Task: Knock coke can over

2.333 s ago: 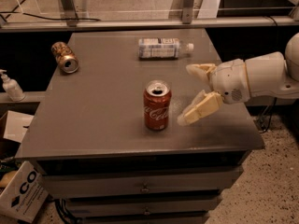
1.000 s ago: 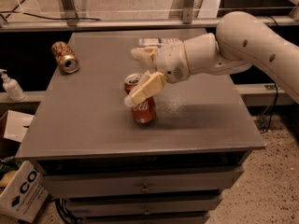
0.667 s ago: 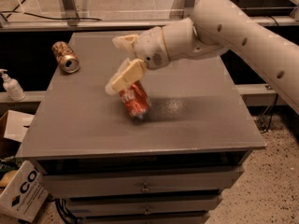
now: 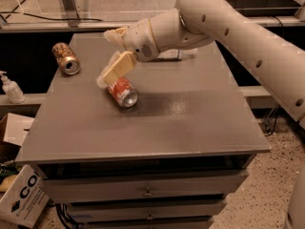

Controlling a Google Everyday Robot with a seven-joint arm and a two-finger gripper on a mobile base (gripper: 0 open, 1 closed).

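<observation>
Camera view has the coke can (image 4: 123,90) down on the left-middle part of the counter (image 4: 190,123). It is tipped onto its side or very nearly so, with one silver end turned toward the front edge. Whether it lies fully settled I cannot tell. The jaws hang just above and behind it, at the end of the arm (image 4: 228,27) that reaches in from the right. They are spread wide and have hold of nothing. The lower finger (image 4: 119,67) slants down toward the can's far end, touching it or just beside it.

By my judgement the knock is as good as made, so what counts now is a clean finish. Any further push should be light and short, only enough to lay the can flat. A round can on its side will roll readily, and the left edge of the counter is not far off. The jaws should not close, since nothing needs gripping. They are best drawn up and back to the right, away from the can, so the finger does not drag it along. The gold-brown can (image 4: 66,58) lies well apart at the back left. A sweep kept from running leftward will spare it.
</observation>
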